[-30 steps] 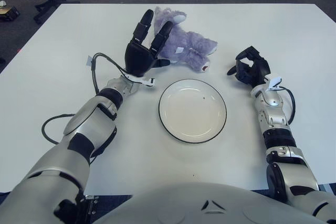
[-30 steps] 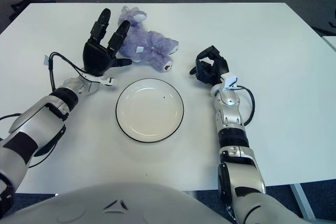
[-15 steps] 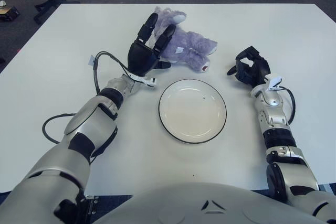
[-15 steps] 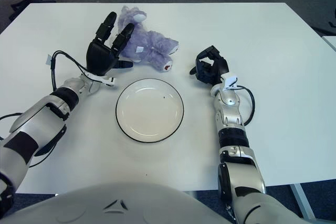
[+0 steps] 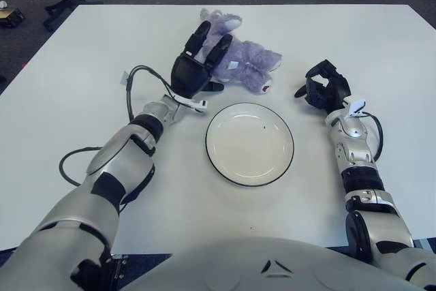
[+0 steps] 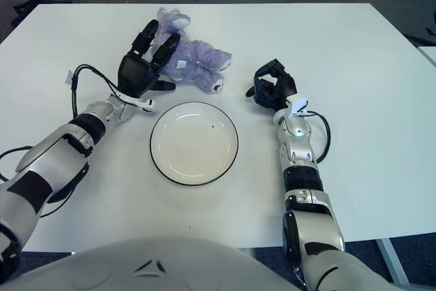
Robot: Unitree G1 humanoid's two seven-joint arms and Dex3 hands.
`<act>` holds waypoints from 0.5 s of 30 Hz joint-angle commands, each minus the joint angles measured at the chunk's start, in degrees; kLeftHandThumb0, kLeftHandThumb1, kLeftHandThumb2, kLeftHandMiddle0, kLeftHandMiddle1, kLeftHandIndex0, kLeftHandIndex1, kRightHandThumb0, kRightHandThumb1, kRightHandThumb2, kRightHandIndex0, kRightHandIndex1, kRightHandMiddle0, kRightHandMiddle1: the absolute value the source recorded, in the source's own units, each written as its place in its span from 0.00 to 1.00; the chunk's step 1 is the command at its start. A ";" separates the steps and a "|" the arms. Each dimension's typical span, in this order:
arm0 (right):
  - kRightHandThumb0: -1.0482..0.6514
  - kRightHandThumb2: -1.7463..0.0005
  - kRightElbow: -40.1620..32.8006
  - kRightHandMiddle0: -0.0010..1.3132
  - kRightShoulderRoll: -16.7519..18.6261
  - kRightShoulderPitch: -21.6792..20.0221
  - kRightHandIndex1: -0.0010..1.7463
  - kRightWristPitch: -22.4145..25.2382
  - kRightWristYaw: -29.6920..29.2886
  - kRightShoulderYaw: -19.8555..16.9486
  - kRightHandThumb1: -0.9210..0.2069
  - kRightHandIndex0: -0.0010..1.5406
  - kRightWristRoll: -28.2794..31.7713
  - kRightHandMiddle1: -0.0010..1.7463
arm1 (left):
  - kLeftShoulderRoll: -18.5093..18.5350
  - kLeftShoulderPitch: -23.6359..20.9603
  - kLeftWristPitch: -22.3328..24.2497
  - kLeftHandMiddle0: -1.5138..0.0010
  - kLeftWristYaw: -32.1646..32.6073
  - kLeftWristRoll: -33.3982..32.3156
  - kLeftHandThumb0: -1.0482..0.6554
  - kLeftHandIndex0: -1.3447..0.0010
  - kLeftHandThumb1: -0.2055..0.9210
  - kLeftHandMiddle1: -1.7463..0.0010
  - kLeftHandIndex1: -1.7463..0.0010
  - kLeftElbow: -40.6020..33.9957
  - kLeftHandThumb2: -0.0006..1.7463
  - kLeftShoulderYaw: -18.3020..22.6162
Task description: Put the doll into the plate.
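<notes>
left hand (image 5: 194, 66) at the doll (image 5: 240, 60), fingers spread, nothing held.
a shallow close could push the doll farther from the plate (image 5: 250, 144); right hand (image 5: 324, 90) idles right of it, curled.

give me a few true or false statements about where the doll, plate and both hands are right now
1. The purple doll lies on the white table, outside the plate. True.
2. The plate already holds the doll. False: the plate is bare apart from a tiny dark speck.
3. The left hand is at the doll's left side with its fingers spread. True.
4. The right hand grips the doll. False: it shows to the right of the plate, apart from the doll, fingers curled on nothing.
5. The doll lies nearer the robot than the plate does. False: it lies beyond the plate, toward the table's far edge.
</notes>
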 commanded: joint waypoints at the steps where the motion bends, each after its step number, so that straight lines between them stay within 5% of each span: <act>1: 0.39 0.50 2.05 0.28 0.31 1.93 1.00 3.41 0.24 0.73 0.23 0.59 -0.98 1.00 | -1.23 0.91 1.89 0.85 -1.22 0.22 0.43 0.81 0.91 1.00 1.00 1.40 0.00 -0.75; 15: 0.39 0.51 1.53 0.27 0.31 2.34 1.00 3.49 0.21 0.71 0.23 0.59 -0.99 1.00 | -3.06 -0.52 5.12 0.87 -1.85 -0.18 0.42 0.82 0.90 1.00 1.00 2.65 0.00 -0.70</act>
